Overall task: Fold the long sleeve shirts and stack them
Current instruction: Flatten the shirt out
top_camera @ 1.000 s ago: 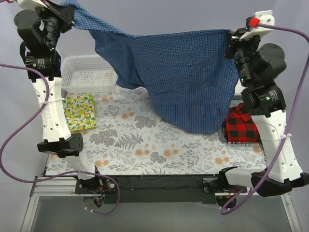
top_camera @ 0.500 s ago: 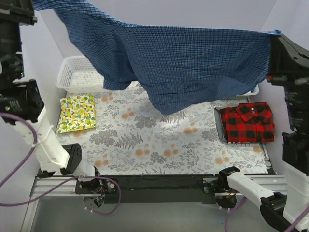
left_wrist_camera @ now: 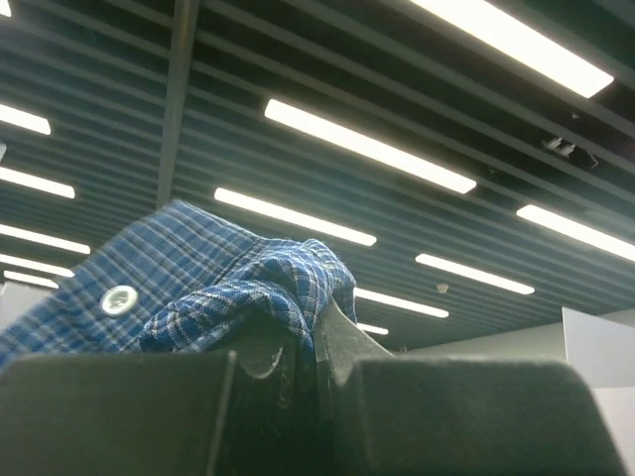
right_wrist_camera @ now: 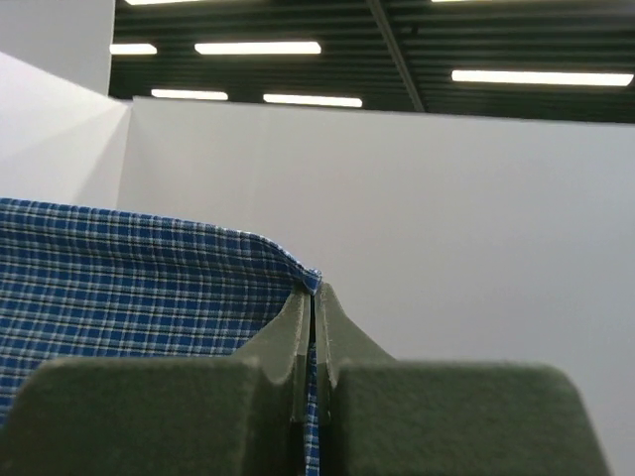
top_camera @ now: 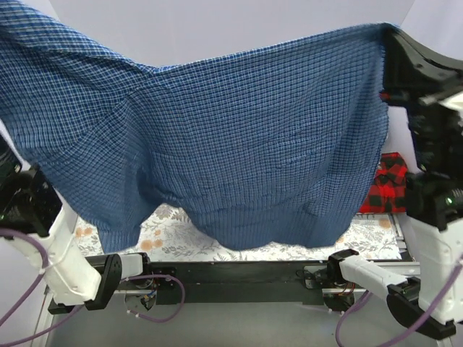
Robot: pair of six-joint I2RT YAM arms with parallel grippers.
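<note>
Here, the left fingers are pressed together on a bunched corner of the blue shirt, with a white button showing on the cloth just beside them. The right fingers are pinched shut on the thin edge of the opposite corner. Between the two grips the shirt hangs high above the bench, spread wide like a curtain across almost the whole overhead view, its lower hem sagging towards the near edge.

To do this step well, I judge both arms should hold the top edge level and taut. They should then bring the cloth down together, so the hanging hem meets the bench first and the rest lays flat away from it without twisting. The right grip holds very little cloth, so a sharp tug could pull it free.

The shirt is a fine blue check, soft and limp, with creases running from the left corner and a rumpled band low in the middle. The red plaid shirt lies on the right side of the bench, mostly hidden behind the blue one.
</note>
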